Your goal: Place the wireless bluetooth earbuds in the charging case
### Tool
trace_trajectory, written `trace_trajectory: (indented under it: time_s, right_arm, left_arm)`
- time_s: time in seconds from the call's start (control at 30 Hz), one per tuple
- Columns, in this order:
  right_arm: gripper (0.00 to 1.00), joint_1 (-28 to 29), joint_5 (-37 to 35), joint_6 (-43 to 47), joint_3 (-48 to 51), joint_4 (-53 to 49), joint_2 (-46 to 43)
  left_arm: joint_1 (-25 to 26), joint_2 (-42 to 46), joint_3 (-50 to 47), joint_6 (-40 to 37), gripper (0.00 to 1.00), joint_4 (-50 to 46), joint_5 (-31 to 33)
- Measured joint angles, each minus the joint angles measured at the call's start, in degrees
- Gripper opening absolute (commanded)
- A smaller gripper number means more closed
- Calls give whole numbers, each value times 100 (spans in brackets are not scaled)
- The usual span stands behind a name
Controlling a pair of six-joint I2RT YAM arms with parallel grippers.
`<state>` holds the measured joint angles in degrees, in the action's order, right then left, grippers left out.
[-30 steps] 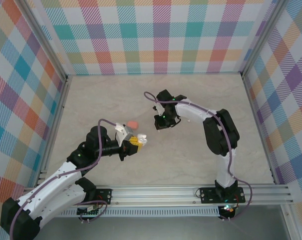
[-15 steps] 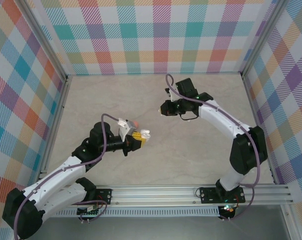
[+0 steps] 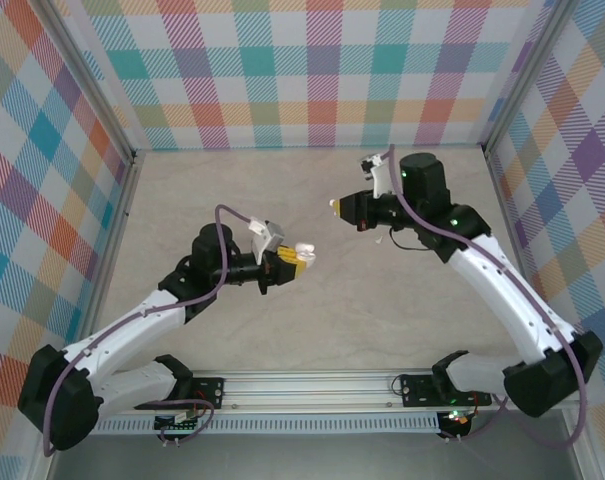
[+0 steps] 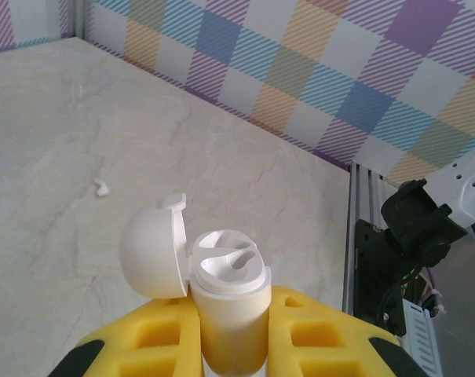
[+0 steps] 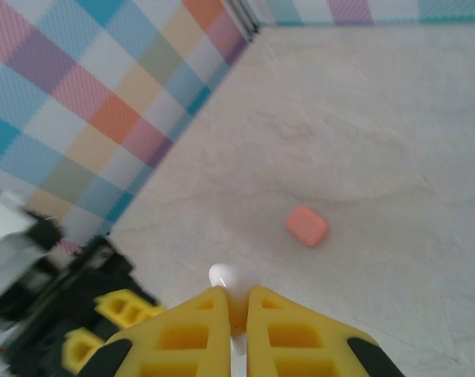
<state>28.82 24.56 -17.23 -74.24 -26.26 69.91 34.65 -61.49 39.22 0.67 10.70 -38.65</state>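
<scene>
My left gripper (image 4: 231, 305) is shut on a white charging case (image 4: 228, 292), held upright. Its lid (image 4: 152, 255) hangs open to the left, and both sockets in the top are empty. From above, the case (image 3: 304, 248) and the left gripper (image 3: 288, 260) are at mid-table. My right gripper (image 5: 235, 292) is shut on a white earbud (image 5: 224, 276), whose rounded head pokes out past the fingertips. In the top view the right gripper (image 3: 340, 206) hovers to the right of the case and farther back, pointing left. Another white earbud (image 4: 102, 188) lies on the table.
A small salmon-pink case (image 5: 306, 225) lies closed on the marble table beyond the right gripper. Checked walls (image 3: 312, 70) and metal posts enclose the table on three sides. The rail (image 3: 382, 385) with the arm bases runs along the near edge.
The right arm has risen and swung back and to the right, carrying the white earbud. The left arm has moved the open case back and to the right.
</scene>
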Motion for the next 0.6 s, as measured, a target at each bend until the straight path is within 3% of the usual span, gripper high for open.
trace_trajectory:
  time_s: [0.3, 0.6]
  right_arm:
    - [13, 0, 741, -216, 994, 1095, -520]
    - [15, 90, 1132, -461, 1696, 2179, -638]
  left_arm:
    - [7, -610, 358, 4, 0, 435, -442]
    - [57, -809, 337, 2, 0, 1515, -527]
